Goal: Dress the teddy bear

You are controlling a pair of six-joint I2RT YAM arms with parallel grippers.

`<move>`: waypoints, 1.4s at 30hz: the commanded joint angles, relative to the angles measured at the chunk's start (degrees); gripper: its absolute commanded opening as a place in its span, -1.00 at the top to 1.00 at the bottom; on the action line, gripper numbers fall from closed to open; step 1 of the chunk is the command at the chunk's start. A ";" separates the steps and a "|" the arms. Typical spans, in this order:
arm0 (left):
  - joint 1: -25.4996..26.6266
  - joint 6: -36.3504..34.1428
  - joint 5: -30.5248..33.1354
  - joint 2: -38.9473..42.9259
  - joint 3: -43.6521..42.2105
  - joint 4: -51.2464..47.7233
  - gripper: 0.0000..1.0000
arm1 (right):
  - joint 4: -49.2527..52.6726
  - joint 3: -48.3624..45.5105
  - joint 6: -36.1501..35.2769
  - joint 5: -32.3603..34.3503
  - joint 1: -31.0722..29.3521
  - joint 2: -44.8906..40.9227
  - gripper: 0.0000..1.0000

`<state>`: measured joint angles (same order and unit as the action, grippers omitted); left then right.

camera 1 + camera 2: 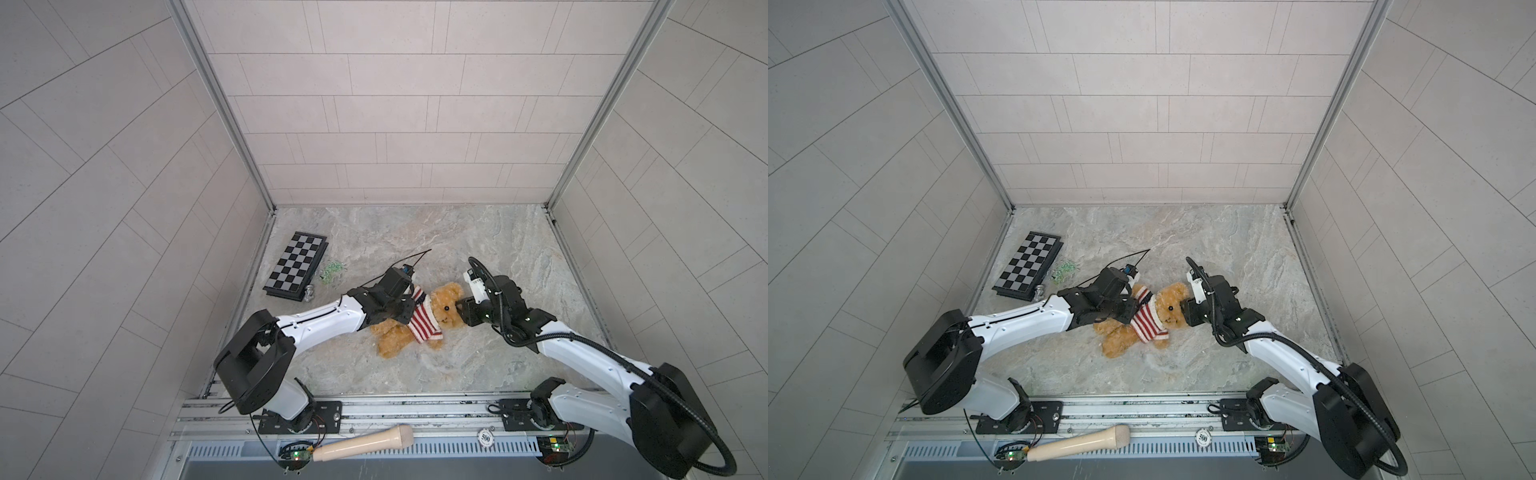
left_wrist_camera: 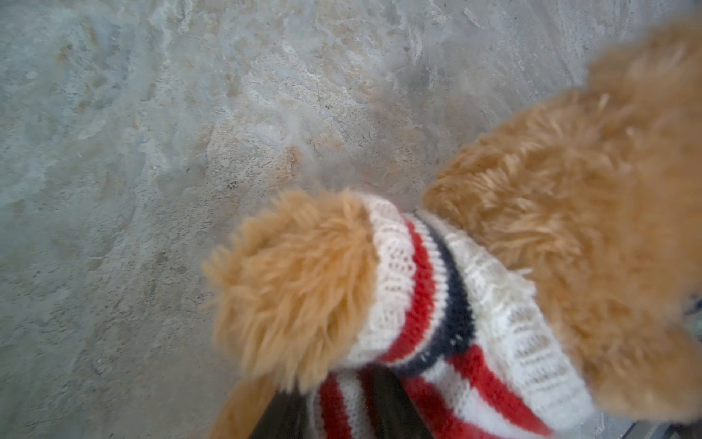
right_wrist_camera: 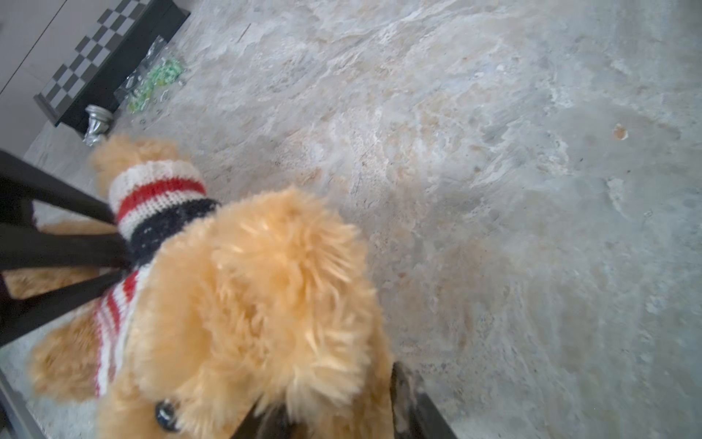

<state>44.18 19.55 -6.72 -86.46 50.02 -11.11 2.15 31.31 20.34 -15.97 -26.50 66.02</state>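
The teddy bear (image 1: 446, 305) (image 1: 1169, 305) lies on its back mid-table in both top views, head toward the right. A red-and-white striped sweater (image 1: 424, 322) (image 1: 1146, 322) covers its chest, and one paw (image 2: 296, 289) pokes out of a sleeve cuff. My left gripper (image 1: 409, 313) (image 1: 1129, 311) (image 2: 338, 414) is shut on the sweater's knit at the bear's shoulder, with striped fabric between its dark fingers. My right gripper (image 1: 459, 311) (image 1: 1183, 309) (image 3: 334, 410) is at the bear's head (image 3: 266, 304), a finger on each side of the head fur.
A folded chessboard (image 1: 297, 266) lies at the back left, with a small bag of green bits (image 1: 332, 272) and a silver chess piece (image 1: 308, 294) beside it. On the front rail rest a beige wooden handle (image 1: 365, 442) and a poker chip (image 1: 485, 436). Tiled walls enclose three sides.
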 commanded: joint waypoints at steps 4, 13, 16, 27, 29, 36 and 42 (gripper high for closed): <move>-3.08 -0.04 -1.98 -1.85 -2.48 -2.51 0.35 | 2.13 0.68 -1.37 -2.79 -0.41 -5.90 0.07; -5.94 1.47 -2.58 -3.35 -3.20 -1.18 0.54 | 11.20 -6.72 -2.21 1.82 -5.11 -28.92 -0.23; -6.13 2.18 -3.43 -3.69 -3.22 -0.25 0.54 | 9.77 -8.42 -0.70 0.73 -9.18 -30.06 -0.24; -6.13 4.69 -6.28 -1.89 -6.05 2.74 0.56 | -11.87 -9.64 4.10 3.93 -21.59 -9.10 -0.19; -6.13 5.01 -6.46 -1.68 -6.37 3.27 0.57 | -13.30 -8.91 3.99 3.88 -22.09 -5.63 -0.16; -6.13 5.15 -7.05 -1.67 -6.43 3.87 0.61 | -19.35 -8.96 4.60 5.80 -22.72 1.66 0.06; -6.13 5.41 -6.47 0.20 -7.73 3.63 0.62 | -21.14 -9.47 5.48 9.28 -22.72 1.90 0.54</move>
<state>37.76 24.73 -11.97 -87.22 44.12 -4.56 -15.99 21.32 24.86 -9.82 -48.86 68.51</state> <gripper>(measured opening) 0.190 0.244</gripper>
